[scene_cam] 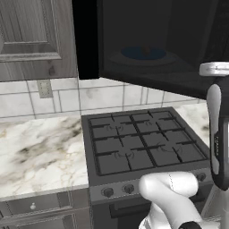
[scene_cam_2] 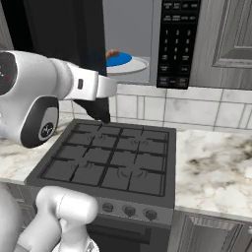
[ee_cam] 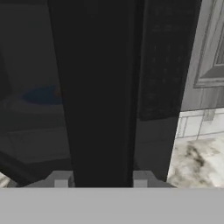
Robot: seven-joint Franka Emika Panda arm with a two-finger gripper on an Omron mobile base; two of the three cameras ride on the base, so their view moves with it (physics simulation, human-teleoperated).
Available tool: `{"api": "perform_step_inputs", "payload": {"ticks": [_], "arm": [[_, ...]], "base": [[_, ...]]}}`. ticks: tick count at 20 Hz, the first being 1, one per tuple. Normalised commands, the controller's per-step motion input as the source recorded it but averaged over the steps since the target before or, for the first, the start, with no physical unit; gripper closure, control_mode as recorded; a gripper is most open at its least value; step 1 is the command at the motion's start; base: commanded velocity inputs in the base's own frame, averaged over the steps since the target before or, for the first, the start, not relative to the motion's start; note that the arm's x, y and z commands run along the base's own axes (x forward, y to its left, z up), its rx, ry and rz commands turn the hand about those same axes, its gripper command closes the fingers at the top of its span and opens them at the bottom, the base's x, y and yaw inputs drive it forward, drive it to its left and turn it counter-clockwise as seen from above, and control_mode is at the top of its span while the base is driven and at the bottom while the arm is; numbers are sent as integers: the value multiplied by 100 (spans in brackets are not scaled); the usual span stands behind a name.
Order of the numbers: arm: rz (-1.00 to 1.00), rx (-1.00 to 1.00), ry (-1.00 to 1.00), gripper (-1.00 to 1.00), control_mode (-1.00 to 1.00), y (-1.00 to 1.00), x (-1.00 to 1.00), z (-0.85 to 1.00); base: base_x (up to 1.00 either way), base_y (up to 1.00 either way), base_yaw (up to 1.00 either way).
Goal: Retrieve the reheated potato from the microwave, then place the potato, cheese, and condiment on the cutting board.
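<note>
The microwave [scene_cam: 147,27] hangs above the stove with its dark door [scene_cam: 85,40] swung partly open. Inside it, the tan potato [scene_cam: 146,49] sits on a blue plate [scene_cam: 143,53] on the turntable; from the right base view the potato [scene_cam_2: 112,52] shows just past the door [scene_cam_2: 74,49]. My gripper [ee_cam: 100,179] is shut on the handle of the microwave door [ee_cam: 100,87], one fingertip [ee_cam: 61,179] on each side of it. The cheese, condiment and cutting board are out of view.
A black gas stove [scene_cam: 138,143] stands right below the microwave, with marble counter to its left [scene_cam: 40,152] and right [scene_cam_2: 216,167]. The microwave's button panel [scene_cam_2: 177,44] is on its right. Grey wall cabinets [scene_cam: 31,36] flank it.
</note>
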Motion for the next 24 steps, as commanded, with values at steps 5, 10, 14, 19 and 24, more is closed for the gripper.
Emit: {"api": "perform_step_inputs", "payload": {"ticks": [5, 10, 14, 19, 24], "arm": [[-12, 0, 4, 100, -100, 26, -51, 20], [-11, 0, 6, -100, -100, 28, -50, 16], [-9, 0, 10, -100, -100, 18, -41, 7], [-1, 10, 15, -100, -100, -13, -36, 1], [0, 19, 5, -100, -100, -12, -56, 3]], "base": [[0, 0, 0], [0, 0, 0], [0, 0, 0], [0, 0, 0], [0, 0, 0]]}}
